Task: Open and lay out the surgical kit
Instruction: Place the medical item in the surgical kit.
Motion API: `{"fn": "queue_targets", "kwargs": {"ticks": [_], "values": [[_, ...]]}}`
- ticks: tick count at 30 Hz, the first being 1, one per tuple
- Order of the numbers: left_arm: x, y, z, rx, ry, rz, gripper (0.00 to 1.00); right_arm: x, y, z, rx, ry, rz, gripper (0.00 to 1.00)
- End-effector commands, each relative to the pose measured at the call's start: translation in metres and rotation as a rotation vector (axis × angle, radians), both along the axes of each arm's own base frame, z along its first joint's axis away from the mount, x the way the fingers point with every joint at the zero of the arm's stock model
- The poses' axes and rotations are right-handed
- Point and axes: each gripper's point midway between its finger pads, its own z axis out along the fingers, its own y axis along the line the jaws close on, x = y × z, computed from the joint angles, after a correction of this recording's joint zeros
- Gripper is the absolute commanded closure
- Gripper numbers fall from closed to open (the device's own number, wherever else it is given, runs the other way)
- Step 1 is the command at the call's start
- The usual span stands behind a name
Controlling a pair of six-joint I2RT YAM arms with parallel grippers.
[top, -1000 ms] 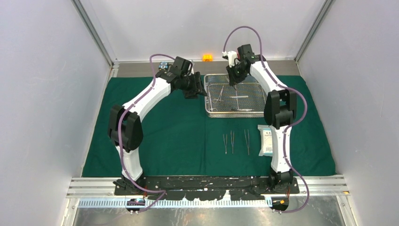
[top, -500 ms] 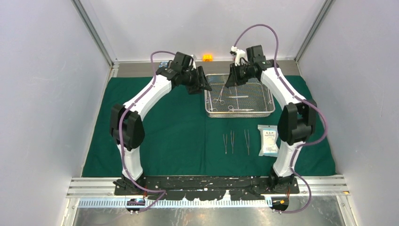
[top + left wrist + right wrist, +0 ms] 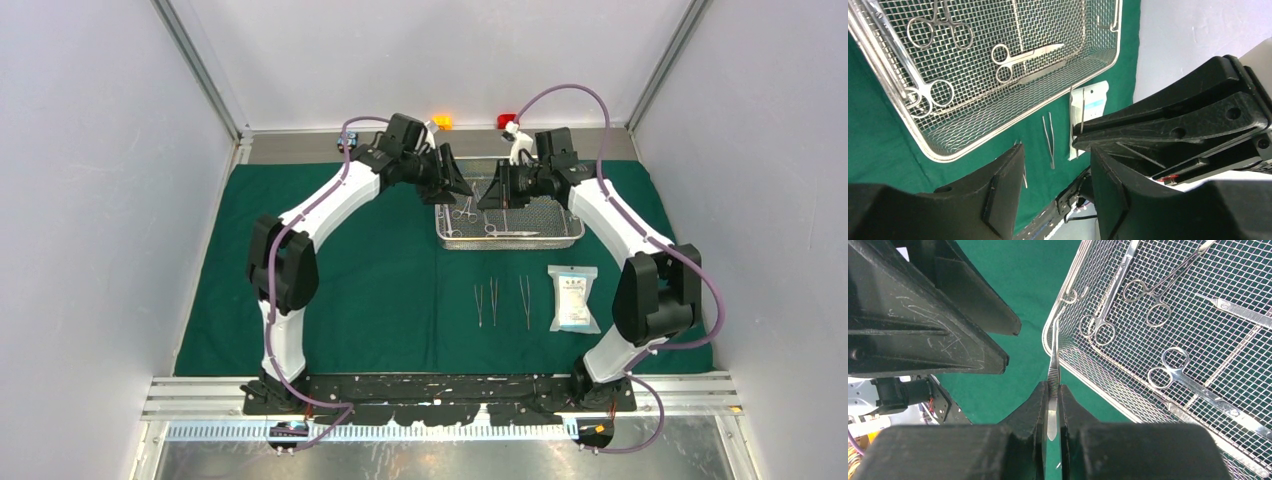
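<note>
The dark green cloth wrap (image 3: 350, 270) lies flat across the middle of the overhead view. On it at upper centre sits one rectangular silver wire-mesh tray (image 3: 510, 245) holding three ring-handled steel scissors and forceps (image 3: 1038, 51). Below the tray lie one flat white-blue packet (image 3: 573, 300), its print too small to read, and three slim steel tweezers (image 3: 493, 300) in a row. Over the tray's left end, the left gripper (image 3: 1053, 145) has its jaws spread and empty, while the right gripper (image 3: 1050, 390) pinches a fourth pair of tweezers (image 3: 1052, 365).
</note>
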Motion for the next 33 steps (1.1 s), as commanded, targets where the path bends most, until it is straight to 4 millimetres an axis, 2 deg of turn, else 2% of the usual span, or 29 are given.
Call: {"fn": "queue_targets", "kwargs": {"ticks": [1, 8, 16, 27, 33], "values": [[0.001, -0.011, 0.028, -0.083, -0.085, -0.044, 0.47, -0.006, 0.005, 0.026, 0.034, -0.106, 0.039, 1.0], [0.001, -0.026, 0.027, -0.102, -0.111, -0.087, 0.47, -0.015, 0.009, 0.029, 0.056, -0.11, 0.065, 1.0], [0.005, -0.029, 0.013, -0.084, -0.085, -0.079, 0.5, -0.019, 0.01, 0.028, 0.066, -0.107, 0.075, 1.0], [0.005, -0.039, 0.011, -0.12, -0.058, -0.101, 0.66, -0.02, 0.011, 0.022, 0.063, -0.095, 0.077, 0.99], [0.002, -0.04, 0.013, -0.141, -0.055, -0.111, 0.79, -0.018, 0.008, 0.019, 0.049, -0.096, 0.064, 1.0]]}}
